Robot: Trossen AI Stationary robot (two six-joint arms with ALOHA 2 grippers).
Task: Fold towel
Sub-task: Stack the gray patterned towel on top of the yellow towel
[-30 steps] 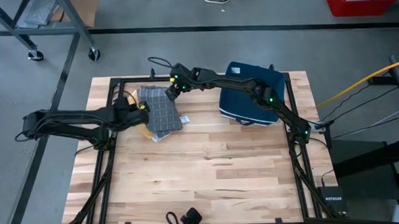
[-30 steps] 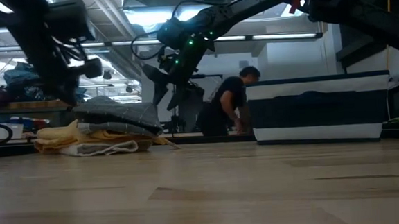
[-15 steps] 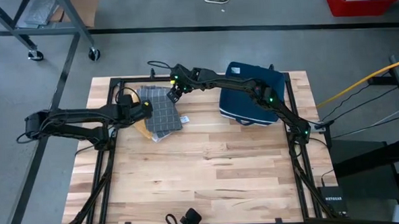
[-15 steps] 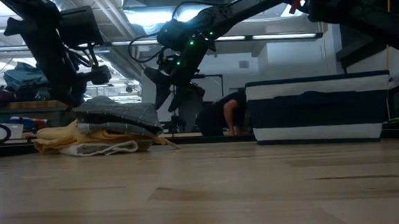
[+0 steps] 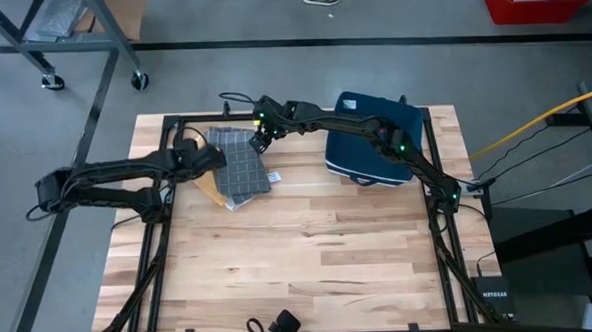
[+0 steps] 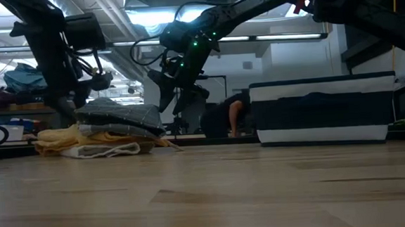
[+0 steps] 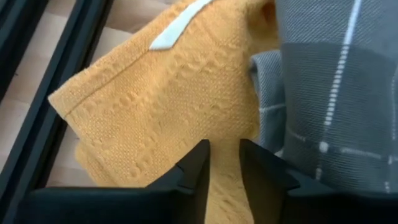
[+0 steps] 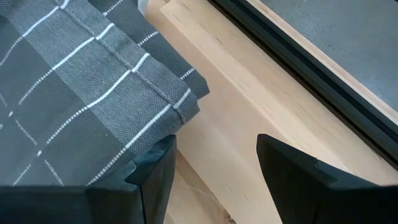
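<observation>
A folded grey checked towel (image 5: 241, 168) lies on top of a yellow towel (image 5: 210, 188) at the table's far left, forming a low stack (image 6: 112, 129). My left gripper (image 7: 224, 168) points slantwise down at the yellow towel (image 7: 161, 106), just left of the grey towel's edge (image 7: 273, 93). It is open by a narrow gap, through which yellow cloth shows. My right gripper (image 8: 214, 162) hangs half open over the grey towel's far right corner (image 8: 180, 102), with bare table wood between its fingers. My left gripper's fingertips (image 7: 196, 165) stand right at the yellow towel's surface, coming slantwise from the table's left. I cannot tell whether they touch it. No cloth is pinched between them.
A dark blue bag (image 5: 375, 148) stands at the table's far right. The black frame rail (image 8: 298, 50) runs along the far edge just behind the towels. The near half of the wooden table (image 5: 310, 255) is bare. A person (image 6: 234, 115) bends down in the room behind.
My left gripper has sunk a little beside the towel stack, turning and tipping as it went. The towels lie as before. My right gripper stays over the grey towel's far right corner.
</observation>
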